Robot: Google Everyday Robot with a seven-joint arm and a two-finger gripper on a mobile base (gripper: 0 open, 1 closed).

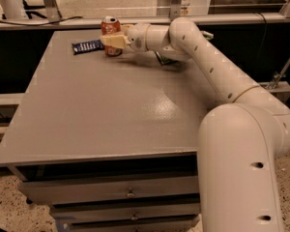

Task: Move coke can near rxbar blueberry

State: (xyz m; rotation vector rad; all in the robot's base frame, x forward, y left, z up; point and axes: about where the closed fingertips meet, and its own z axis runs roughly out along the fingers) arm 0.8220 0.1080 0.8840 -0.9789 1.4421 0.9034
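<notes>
Grey table [111, 120], far edge: red can [109, 24] stands upright with the gripper [112, 40] open at its middle, one pale finger over the near side. Blue bar [88, 46] lies flat just beside the can, on its left in view; can't tell if they touch. Arm [208, 64] reaches in from the right.

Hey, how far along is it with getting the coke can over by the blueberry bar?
Nearly there, it seems. The coke can stands upright at the far edge of the table, just right of the rxbar blueberry, with no gap showing between them. The gripper is at the can's side. What looks left is drawing the arm away from the can.
</notes>
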